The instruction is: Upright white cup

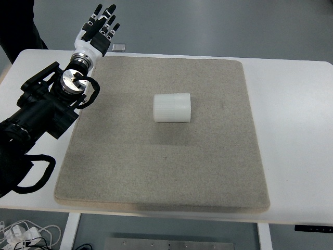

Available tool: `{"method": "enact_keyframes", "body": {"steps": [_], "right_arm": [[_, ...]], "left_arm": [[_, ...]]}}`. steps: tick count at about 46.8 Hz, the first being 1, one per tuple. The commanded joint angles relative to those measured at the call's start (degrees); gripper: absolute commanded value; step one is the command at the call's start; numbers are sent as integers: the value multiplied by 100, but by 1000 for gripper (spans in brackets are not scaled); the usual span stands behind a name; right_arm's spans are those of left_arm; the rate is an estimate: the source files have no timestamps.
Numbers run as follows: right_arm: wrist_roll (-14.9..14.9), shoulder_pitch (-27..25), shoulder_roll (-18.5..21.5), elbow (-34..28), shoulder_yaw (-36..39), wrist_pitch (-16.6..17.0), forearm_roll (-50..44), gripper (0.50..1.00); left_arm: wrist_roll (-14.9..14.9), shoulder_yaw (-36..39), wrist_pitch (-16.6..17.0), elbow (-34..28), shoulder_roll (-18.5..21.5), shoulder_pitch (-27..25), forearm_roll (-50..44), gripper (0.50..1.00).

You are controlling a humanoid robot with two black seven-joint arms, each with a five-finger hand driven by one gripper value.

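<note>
White table (296,104) carries a square grey mat (166,172), grey floor beyond it. My left hand (98,30) is raised past the mat's far left corner, fingers (109,11) spread and straight, holding nothing. White cup (173,108) lies on its side on the mat, well apart from my hand, to its right and nearer me. Small pale object (119,47) shows just beyond the table's far edge, right of my hand; cannot identify it.

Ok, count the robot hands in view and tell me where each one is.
1. The left hand is raised over the table's far left corner, fingers spread, holding nothing. The right hand is out of view.
</note>
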Motion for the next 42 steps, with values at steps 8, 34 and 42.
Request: {"method": "enact_keyframes", "body": {"steps": [8,34,42], "right_arm": [[0,0,0,0,0,0,0,952],[0,0,0,0,0,0,0,952],[0,0,0,0,0,0,0,952]], "left_arm": [[0,0,-3,0,-1,27,0,994],[18,114,-328,27,-18,-105,61,994],[-9,483,-407,27,-71,-202,667,994]]}}
